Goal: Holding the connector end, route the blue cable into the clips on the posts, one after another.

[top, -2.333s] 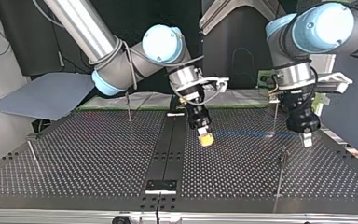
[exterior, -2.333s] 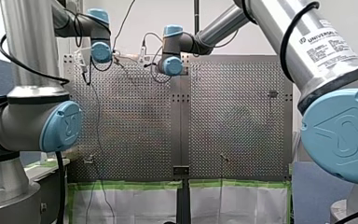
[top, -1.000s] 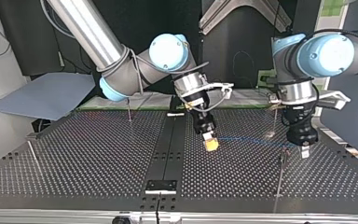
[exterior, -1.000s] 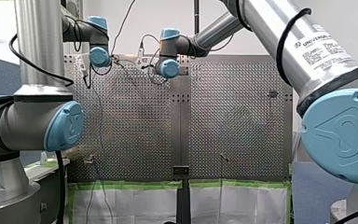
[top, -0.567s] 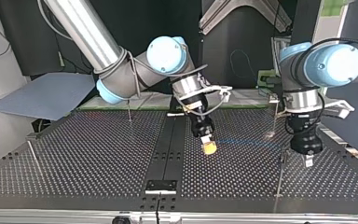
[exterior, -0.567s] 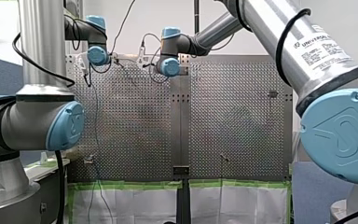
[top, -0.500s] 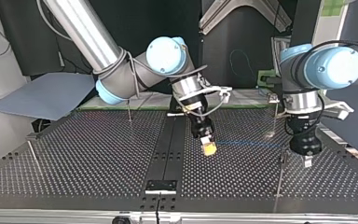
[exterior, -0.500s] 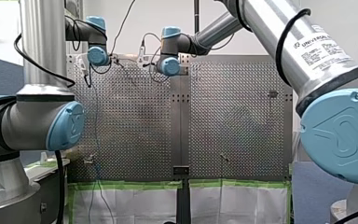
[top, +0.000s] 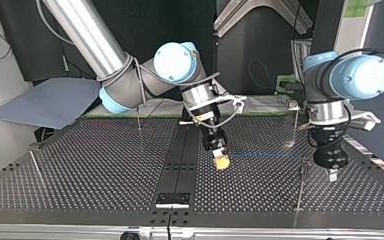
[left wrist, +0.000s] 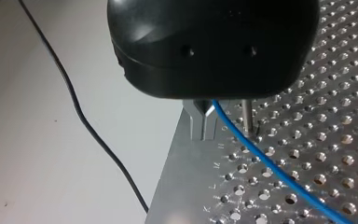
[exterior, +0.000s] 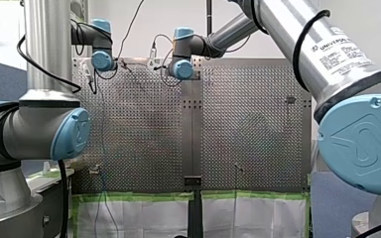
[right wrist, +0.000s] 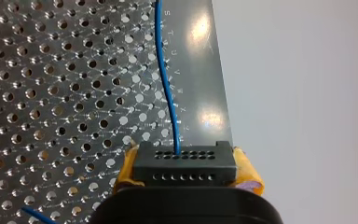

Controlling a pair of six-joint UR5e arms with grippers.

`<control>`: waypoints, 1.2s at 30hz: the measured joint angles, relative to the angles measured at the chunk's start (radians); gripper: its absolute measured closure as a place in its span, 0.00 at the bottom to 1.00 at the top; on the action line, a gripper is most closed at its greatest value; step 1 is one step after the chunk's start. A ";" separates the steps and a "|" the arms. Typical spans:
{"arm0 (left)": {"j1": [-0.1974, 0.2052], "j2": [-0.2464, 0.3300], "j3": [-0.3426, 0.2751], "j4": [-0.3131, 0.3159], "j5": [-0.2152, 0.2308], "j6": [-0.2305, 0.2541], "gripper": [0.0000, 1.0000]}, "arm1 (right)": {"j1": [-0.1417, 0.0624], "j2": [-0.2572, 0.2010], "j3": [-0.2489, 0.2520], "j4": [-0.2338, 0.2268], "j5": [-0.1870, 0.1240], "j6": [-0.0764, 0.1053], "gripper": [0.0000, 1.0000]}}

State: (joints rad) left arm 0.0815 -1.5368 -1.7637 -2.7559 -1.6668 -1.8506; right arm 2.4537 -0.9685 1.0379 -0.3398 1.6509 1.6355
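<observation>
In the right wrist view my right gripper (right wrist: 186, 175) is shut on the black connector (right wrist: 185, 158), with a yellow pad on each side. The blue cable (right wrist: 166, 79) leaves the connector and runs ahead over the perforated plate. In the top view this gripper (top: 221, 161) hangs just above the table's middle. The blue cable (top: 265, 156) stretches from it to my left gripper (top: 332, 175) at the view's right. My left gripper's metal fingers (left wrist: 203, 133) are shut, with the blue cable (left wrist: 270, 168) coming out from them. A thin post (left wrist: 246, 116) stands right beside them.
Thin clip posts stand on the perforated table: one (top: 302, 172) just beside my left gripper, another (top: 295, 120) behind it, and two (top: 138, 117) (top: 34, 161) at the top view's left. A black wire (left wrist: 84, 121) lies on the pale surface off the table's edge.
In the top view my left gripper has moved nearer the camera and lower, past the near post, dragging the cable along. My right gripper has shifted only slightly.
</observation>
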 joint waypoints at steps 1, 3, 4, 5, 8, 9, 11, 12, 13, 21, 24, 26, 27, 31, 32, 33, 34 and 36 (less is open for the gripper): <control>0.002 -0.004 0.000 0.002 0.006 -0.003 1.00 | 0.000 0.000 0.000 0.000 -0.002 0.000 1.00; 0.007 -0.015 0.000 0.005 0.021 -0.006 1.00 | -0.001 0.000 -0.001 -0.001 -0.004 0.000 1.00; 0.009 -0.019 0.000 0.005 0.028 -0.007 1.00 | -0.001 0.001 -0.001 -0.001 -0.005 0.000 1.00; 0.010 -0.022 0.000 0.006 0.033 -0.008 1.00 | -0.001 0.001 -0.001 -0.001 -0.006 0.000 1.00; 0.018 -0.029 0.000 0.012 0.043 -0.018 1.00 | -0.002 0.002 0.000 -0.002 -0.006 0.000 1.00; 0.023 -0.030 0.000 0.016 0.047 -0.027 1.00 | -0.003 0.002 0.000 -0.003 -0.005 0.000 1.00; 0.031 -0.031 0.000 0.023 0.055 -0.042 1.00 | -0.004 0.002 -0.001 -0.004 -0.005 0.000 1.00; 0.039 -0.032 0.000 0.029 0.063 -0.051 1.00 | -0.004 0.003 -0.001 -0.005 -0.006 0.000 1.00; 0.045 -0.033 0.000 0.032 0.069 -0.059 1.00 | -0.004 0.003 -0.002 -0.005 -0.007 0.000 1.00; 0.071 -0.062 0.003 0.048 0.117 -0.081 1.00 | -0.014 0.006 -0.026 -0.006 -0.014 0.000 1.00; 0.069 -0.071 0.018 0.048 0.128 -0.082 1.00 | -0.017 0.007 -0.037 -0.006 -0.016 0.000 1.00; 0.067 -0.080 0.033 0.042 0.132 -0.083 1.00 | -0.019 0.012 -0.042 -0.006 -0.017 0.000 1.00; 0.066 -0.087 0.042 0.038 0.134 -0.083 1.00 | -0.020 0.015 -0.045 -0.005 -0.017 0.000 1.00; 0.064 -0.113 0.058 0.031 0.134 -0.083 1.00 | -0.021 0.043 -0.063 -0.002 -0.018 0.000 1.00; 0.064 -0.119 0.060 0.030 0.133 -0.082 1.00 | -0.021 0.050 -0.067 -0.002 -0.018 0.001 1.00; 0.064 -0.127 0.061 0.030 0.133 -0.081 1.00 | -0.021 0.055 -0.072 -0.001 -0.018 0.002 1.00; 0.065 -0.131 0.062 0.031 0.134 -0.081 1.00 | -0.021 0.060 -0.076 -0.001 -0.019 0.003 1.00; 0.066 -0.137 0.062 0.032 0.135 -0.080 1.00 | -0.021 0.068 -0.083 -0.001 -0.019 0.007 1.00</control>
State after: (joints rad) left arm 0.1470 -1.6737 -1.7013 -2.7240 -1.5320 -1.9304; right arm 2.4324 -0.9008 0.9545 -0.3404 1.6316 1.6423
